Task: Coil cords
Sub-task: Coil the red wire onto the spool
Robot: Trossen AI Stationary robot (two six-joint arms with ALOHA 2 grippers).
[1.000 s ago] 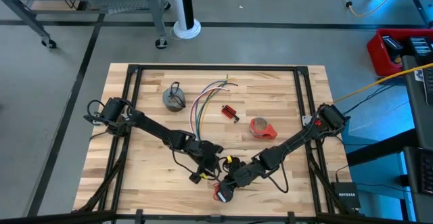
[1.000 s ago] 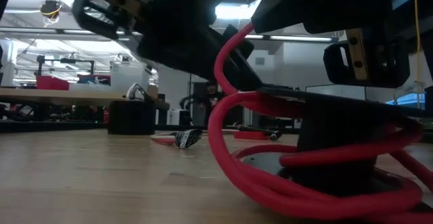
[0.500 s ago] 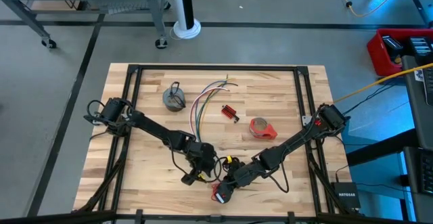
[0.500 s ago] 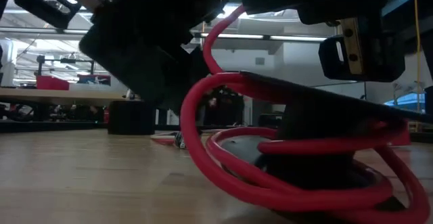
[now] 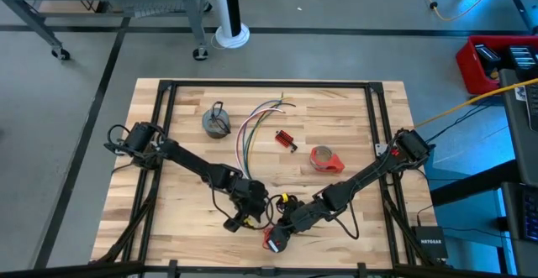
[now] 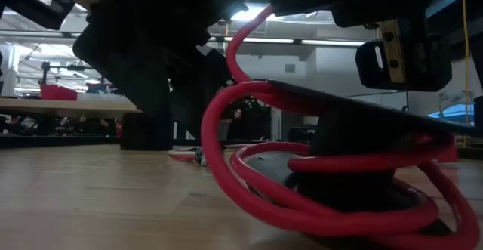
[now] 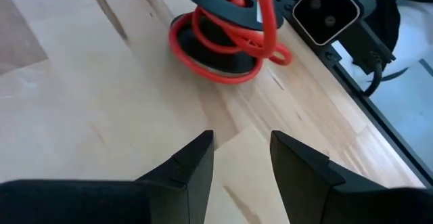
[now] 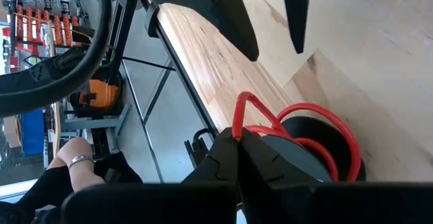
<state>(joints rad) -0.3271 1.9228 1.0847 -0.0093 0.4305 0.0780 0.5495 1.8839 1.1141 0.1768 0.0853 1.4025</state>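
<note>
Right gripper sits low at the table's near edge, its fingers pressed together on a strand of the red cord that rises from the black-and-red coil. In its wrist view the cord loops up out of the pinch and curves back down around the black spool. The coil rests on the wooden table near the front edge, about midway across, and in the low view its red turns fill the foreground, loose and uneven around the dark core.

Left gripper hangs just beside the coil, on its left in the high view, fingers apart and holding nothing. Its wrist view shows bare wood between the two dark fingers, with the coil a little ahead of them and not touching them.

Farther back on the table lie the other cords: the grey coil with its black loop toward the left, and the long bundle of red, green, white and grey wires near the middle, curving toward the far edge. Right of the bundle sit a small red block and, nearer the right arm, a red tape roll.

A person's arm shows beyond the table in the right wrist view.
</note>
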